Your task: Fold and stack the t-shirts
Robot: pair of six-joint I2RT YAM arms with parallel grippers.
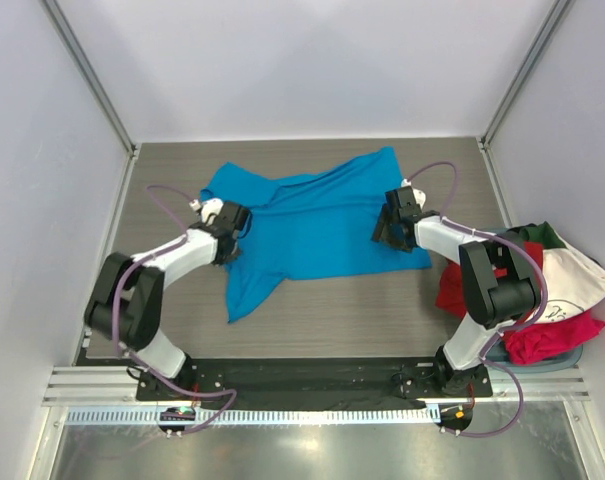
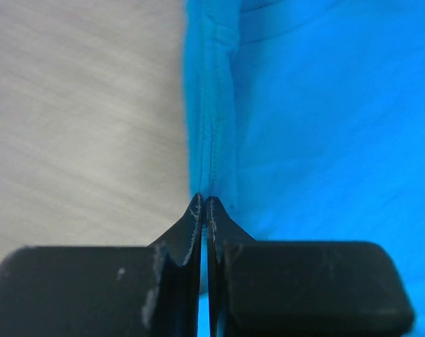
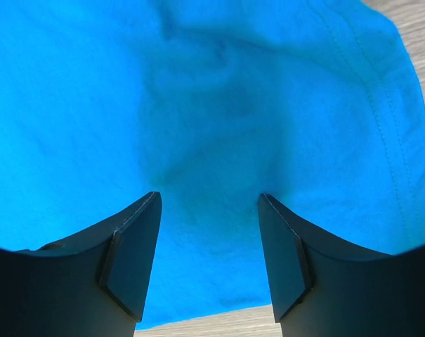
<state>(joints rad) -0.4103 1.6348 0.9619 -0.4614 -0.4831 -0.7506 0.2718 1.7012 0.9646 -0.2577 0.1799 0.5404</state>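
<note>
Here, one blue t-shirt (image 1: pixel 322 225) spread, one heap of others (image 1: pixel 562 280).

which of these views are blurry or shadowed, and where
Left wrist: the grey wood-grain table looks smeared, the bright blue cloth t-shirt soft; right wrist: a dim shadow on the cloth ahead of the right gripper; top external: sharp, evenly lit.

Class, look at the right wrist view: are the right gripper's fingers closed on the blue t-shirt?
No: the right gripper holds its jaws apart, and the blue t-shirt shows through the gap.
</note>
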